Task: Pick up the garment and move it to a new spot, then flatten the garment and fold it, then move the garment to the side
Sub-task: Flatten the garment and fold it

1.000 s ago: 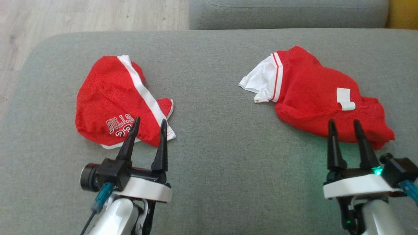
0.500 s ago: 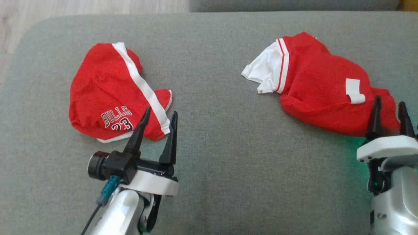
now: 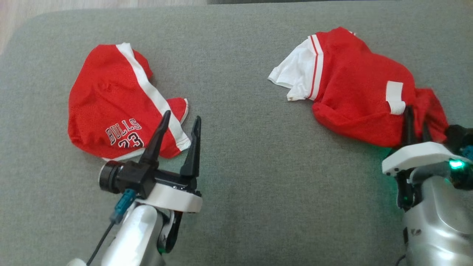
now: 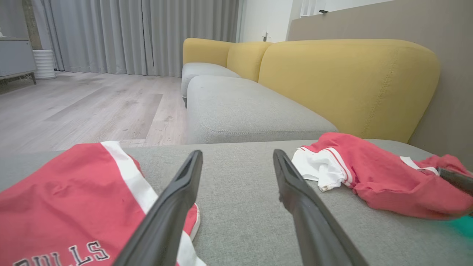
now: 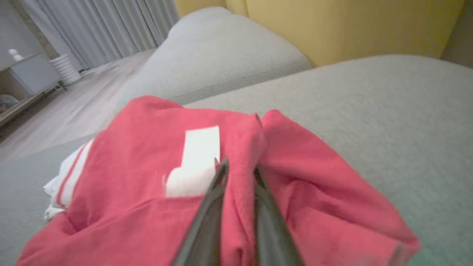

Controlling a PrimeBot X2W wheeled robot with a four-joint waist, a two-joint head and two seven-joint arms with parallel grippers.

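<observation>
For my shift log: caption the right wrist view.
Right gripper pinches a fold of the red jersey beside its white tag, on the grey cushion.

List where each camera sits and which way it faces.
Head view: high, looking down on the grey cushion, red shorts and red shirt; left claw and right claw show.
Left wrist view: low over the cushion, facing the yellow sofa back; its open fingers show.
Right wrist view: close above the red shirt; its fingers pinch a fold.
Shared: all three see the red shirt.
</observation>
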